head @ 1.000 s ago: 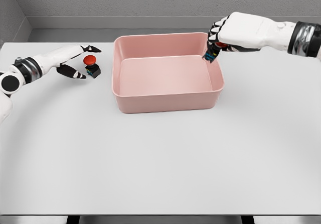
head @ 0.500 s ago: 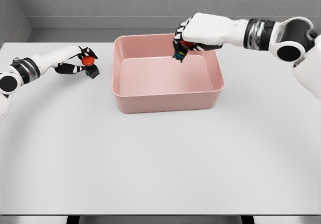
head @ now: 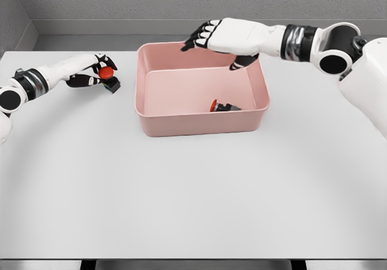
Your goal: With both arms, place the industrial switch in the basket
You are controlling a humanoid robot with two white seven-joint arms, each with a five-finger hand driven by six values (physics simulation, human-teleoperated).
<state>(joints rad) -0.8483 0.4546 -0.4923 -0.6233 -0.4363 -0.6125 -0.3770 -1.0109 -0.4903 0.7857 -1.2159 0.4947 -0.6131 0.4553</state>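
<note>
gripping a red-capped industrial switch (head: pixel 107 77) with curled fingers, the left hand (head: pixel 92 73) is sitting well left of the pink basket (head: pixel 181 125); a loose pinch on the small dark body could be letting it slip during transfer. the right hand (head: pixel 219 38) is hovering spread and empty above the basket, a second switch (head: pixel 222 107) lying tipped below it.

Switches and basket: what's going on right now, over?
Right hand open above the pink basket. One switch lying on its side inside. Left hand shut on the second switch, left of the basket. Nothing in the way.
</note>
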